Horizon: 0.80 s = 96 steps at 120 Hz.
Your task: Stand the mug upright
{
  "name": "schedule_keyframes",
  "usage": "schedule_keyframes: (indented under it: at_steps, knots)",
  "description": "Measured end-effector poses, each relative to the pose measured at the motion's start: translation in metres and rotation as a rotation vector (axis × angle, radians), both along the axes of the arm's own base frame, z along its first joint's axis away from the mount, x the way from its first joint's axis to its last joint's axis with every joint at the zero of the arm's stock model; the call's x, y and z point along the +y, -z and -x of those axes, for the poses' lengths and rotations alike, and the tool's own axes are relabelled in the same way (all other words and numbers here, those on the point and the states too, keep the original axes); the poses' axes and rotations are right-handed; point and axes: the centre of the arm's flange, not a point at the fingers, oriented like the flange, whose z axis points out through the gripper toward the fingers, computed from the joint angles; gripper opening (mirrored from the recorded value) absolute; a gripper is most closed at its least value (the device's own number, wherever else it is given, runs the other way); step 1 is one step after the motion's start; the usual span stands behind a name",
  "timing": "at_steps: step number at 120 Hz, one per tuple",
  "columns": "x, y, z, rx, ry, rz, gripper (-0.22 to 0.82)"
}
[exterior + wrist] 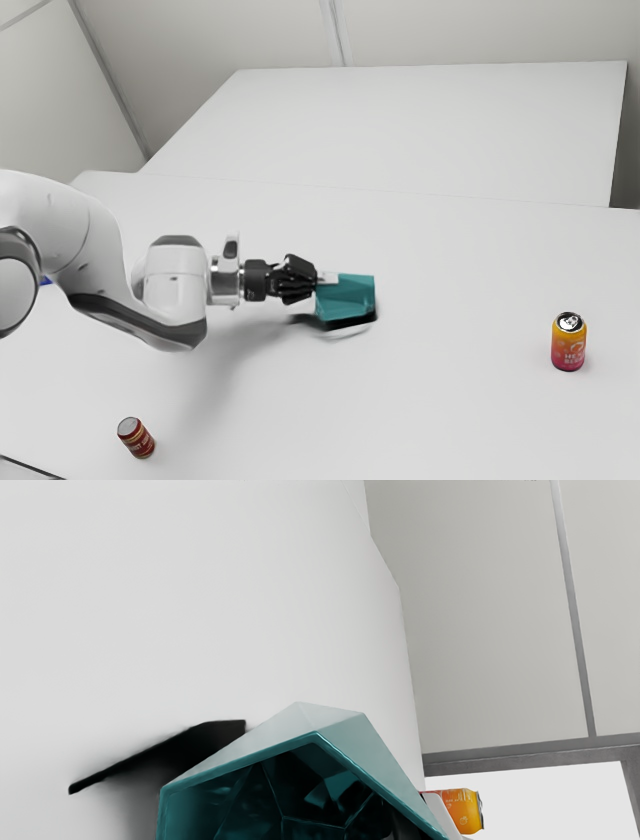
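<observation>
The gripper (322, 280) is at the open end of the teal faceted mug (346, 296), which is on its side with its base toward the exterior view's right. A dark shadow lies under the mug. In the wrist view, the mouth of the mug (300, 785) faces the camera and its dark inside shows. At the mug's wall, the gripper (421, 824) has one finger outside and one inside, shut on the wall. The handle cannot be made out clearly.
A yellow and pink can (569, 342) stands toward the exterior view's right. A smaller red-brown can (136, 438) is near the front left of the white table (440, 420). Another white surface (420, 120) lies beyond.
</observation>
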Motion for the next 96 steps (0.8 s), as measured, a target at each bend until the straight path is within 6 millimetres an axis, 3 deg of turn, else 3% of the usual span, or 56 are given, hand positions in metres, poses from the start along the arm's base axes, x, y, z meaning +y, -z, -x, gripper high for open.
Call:
schedule_keyframes:
  at_steps: [16, 24, 33, 43, 56, 77, 96]
  knots:
    - [0.001, -0.019, -0.010, -0.036, -0.003, -0.022, -0.17]
    - [0.008, -0.047, -0.027, -0.097, 0.034, -0.083, -0.17]
    - [0.030, -0.090, -0.052, -0.173, 0.133, -0.235, -0.18]
    - [0.051, -0.113, -0.062, -0.187, 0.249, -0.417, -0.18]
    - [0.063, -0.147, -0.076, -0.179, 0.453, -0.728, -0.18]
    - [0.074, -0.157, -0.080, -0.049, 0.613, -1.087, -0.18]
    - [0.078, -0.146, -0.083, 0.078, 0.584, -1.221, -0.18]
